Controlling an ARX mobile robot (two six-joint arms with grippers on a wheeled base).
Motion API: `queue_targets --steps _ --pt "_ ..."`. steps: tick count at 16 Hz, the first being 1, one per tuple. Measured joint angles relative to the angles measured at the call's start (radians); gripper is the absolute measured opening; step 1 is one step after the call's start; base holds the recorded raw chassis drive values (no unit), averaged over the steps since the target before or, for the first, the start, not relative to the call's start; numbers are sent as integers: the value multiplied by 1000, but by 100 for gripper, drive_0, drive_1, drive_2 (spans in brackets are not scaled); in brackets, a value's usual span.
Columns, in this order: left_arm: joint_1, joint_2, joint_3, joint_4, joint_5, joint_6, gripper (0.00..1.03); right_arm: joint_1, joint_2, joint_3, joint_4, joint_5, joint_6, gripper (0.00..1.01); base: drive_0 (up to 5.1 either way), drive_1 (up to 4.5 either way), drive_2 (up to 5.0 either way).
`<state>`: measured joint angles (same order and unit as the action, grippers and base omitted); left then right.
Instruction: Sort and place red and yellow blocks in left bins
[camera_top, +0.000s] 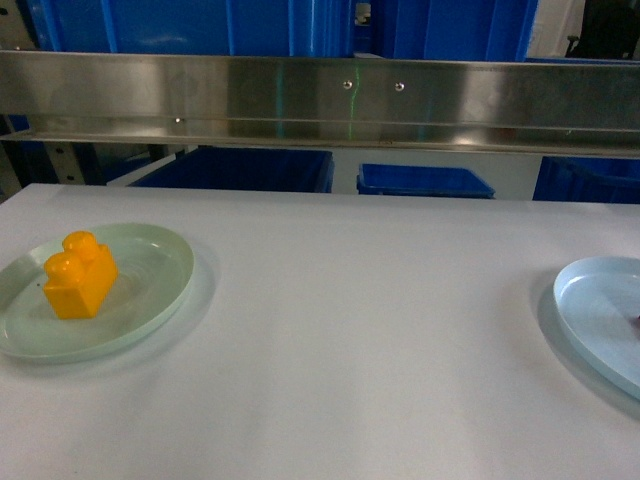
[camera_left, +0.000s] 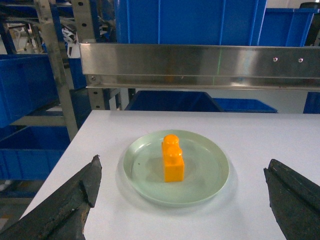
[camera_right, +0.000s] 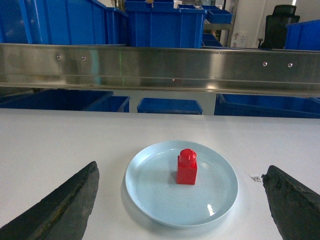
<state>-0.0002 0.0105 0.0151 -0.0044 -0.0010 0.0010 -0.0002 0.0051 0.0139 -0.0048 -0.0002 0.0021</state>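
On the left, the yellow block stands upright in the middle of a pale green plate on the white table, and the left gripper hangs short of it with its fingers spread wide and empty, one on each side of the plate. On the right, the red block stands on a light blue plate, with the right gripper just as wide and empty in front of it. Neither block is picked up yet, so this looks like the approach step; next each gripper likely needs to lower over its block, close on its sides, and carry it to the blue bins beyond the steel rail.
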Motion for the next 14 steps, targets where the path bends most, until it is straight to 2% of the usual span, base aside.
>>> queue_targets --steps 8,10,11,14 --pt "0 0 0 -1 0 0 98 0 0 0 0 0 0 98 0 0 0" --pt "-3 0 0 -47 30 3 98 0 1 0 -1 0 0 98 0 0 0" --pt "10 19 0 -34 54 5 98 -18 41 1 43 -27 0 98 0 0 0" --pt "84 234 21 152 150 3 98 -82 300 40 259 -61 15 98 0 0 0"
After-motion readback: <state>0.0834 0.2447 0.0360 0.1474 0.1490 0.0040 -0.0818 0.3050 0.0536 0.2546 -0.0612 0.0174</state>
